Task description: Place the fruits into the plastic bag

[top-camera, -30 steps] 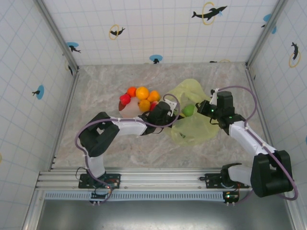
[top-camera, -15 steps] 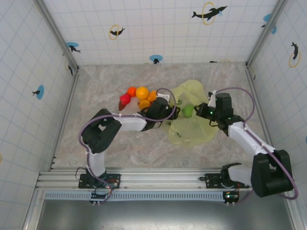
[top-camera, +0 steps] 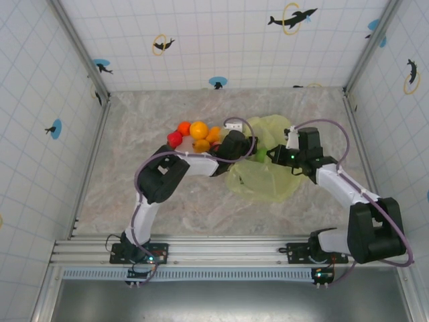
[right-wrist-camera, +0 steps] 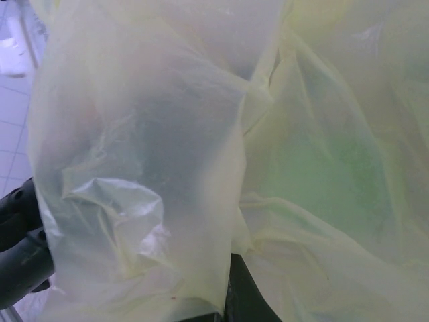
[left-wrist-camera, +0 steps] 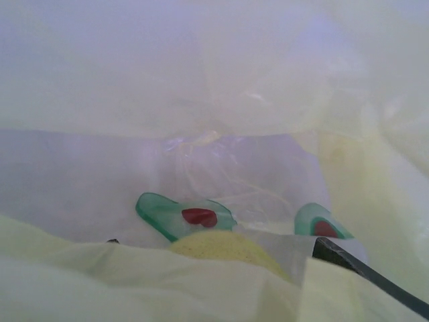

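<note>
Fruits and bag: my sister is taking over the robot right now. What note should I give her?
Left gripper: open, inside the plastic bag, with a yellow-green fruit between its fingers.
Right gripper: shut on the bag's edge.
Done: that fruit is in the bag.
Left to do: at least five fruits, one red and four orange, sit in a pile to the left of the bag. Probably pull the left arm out next and fetch one.

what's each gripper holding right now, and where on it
Right gripper: shut on the plastic bag, pinching its film by the opening. Left gripper: inside the bag; a yellow-green fruit is between its opening fingers.
</note>
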